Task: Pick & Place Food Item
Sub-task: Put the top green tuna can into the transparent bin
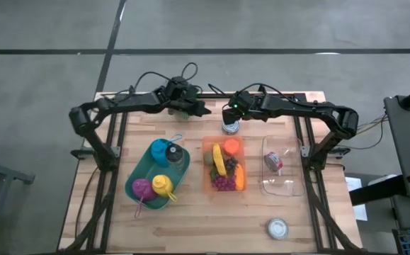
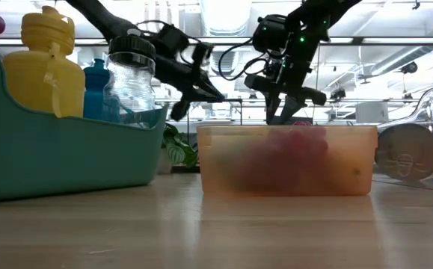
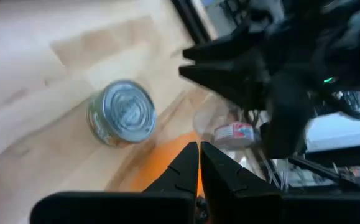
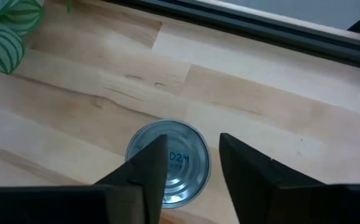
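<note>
The lid of the tin can (image 4: 168,162) shows stamped characters that look like "02M". It stands at the table's far side, just beyond the orange bin (image 1: 224,164). The right gripper (image 4: 192,163) hangs over it, fingers spread, one across the lid, not pinching it. The left gripper (image 3: 199,163), pressed together, is moving, to the left, near the far edge. Bare wood surrounds the can.
</note>
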Available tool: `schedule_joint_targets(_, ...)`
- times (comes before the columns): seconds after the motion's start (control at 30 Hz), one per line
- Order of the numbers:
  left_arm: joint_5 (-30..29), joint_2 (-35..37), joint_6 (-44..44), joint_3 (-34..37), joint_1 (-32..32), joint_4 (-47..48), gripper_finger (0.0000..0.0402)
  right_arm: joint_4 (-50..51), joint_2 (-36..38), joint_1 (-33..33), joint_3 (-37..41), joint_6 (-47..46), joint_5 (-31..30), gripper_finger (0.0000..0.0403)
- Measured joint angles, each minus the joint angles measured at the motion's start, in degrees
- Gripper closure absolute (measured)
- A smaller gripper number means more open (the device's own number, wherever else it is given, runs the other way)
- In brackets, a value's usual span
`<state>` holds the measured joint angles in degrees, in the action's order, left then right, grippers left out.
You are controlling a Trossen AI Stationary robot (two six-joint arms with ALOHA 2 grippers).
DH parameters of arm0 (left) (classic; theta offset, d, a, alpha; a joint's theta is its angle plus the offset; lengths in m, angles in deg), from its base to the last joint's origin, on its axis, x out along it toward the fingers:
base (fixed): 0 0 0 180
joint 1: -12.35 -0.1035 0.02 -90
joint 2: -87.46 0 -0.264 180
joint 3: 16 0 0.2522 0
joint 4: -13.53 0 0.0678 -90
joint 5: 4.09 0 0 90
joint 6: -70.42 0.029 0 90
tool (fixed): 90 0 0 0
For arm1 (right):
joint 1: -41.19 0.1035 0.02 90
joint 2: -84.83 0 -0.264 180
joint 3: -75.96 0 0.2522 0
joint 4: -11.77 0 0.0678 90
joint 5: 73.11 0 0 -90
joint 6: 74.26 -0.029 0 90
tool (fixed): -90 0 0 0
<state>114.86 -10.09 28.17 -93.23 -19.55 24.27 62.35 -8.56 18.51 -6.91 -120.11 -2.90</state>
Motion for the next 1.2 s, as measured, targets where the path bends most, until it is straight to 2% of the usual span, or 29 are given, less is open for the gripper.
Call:
schedule_joint_targets(0.23, 1.9, -7.1, 0.5, -5.9, 0.1, -0.3, 0.0380, 0.6, 0.0, -0.5, 0.0, 1.5, 0.5, 0.0298)
schedule_joint_targets(0.43, 1.1, -8.8, 6.3, -9.7, 0.1, -0.3, 0.0380, 1.4, 0.0, -0.6, 0.0, 7.8, -1.8, 0.0325)
schedule_joint_targets(0.63, -0.9, -8.8, 9.1, -10.0, 0.2, 0.1, 0.0380, 2.1, 0.1, -0.8, 0.0, 13.3, -2.9, 0.0352)
schedule_joint_targets(0.77, -0.9, -8.8, 9.1, -9.6, 0.2, 0.5, 0.0380, 4.7, 0.2, -1.3, 0.0, 17.0, -1.0, 0.0357)
schedule_joint_targets(0.97, -1.5, -8.8, 9.5, -9.4, 0.2, 1.1, 0.0380, 7.1, 0.3, -1.6, 0.0, 17.3, -7.2, 0.0357)
schedule_joint_targets(1.1, -2.2, -8.8, 9.5, -9.4, 0.2, 1.1, 0.0380, 6.8, 0.3, -1.8, 0.0, 17.6, -7.1, 0.0357)
schedule_joint_targets(1.2, -2.4, -8.8, 9.4, -9.4, 0.2, 1.2, 0.0380, 6.7, 0.3, -2.4, 0.0, 17.9, -4.6, 0.0355)
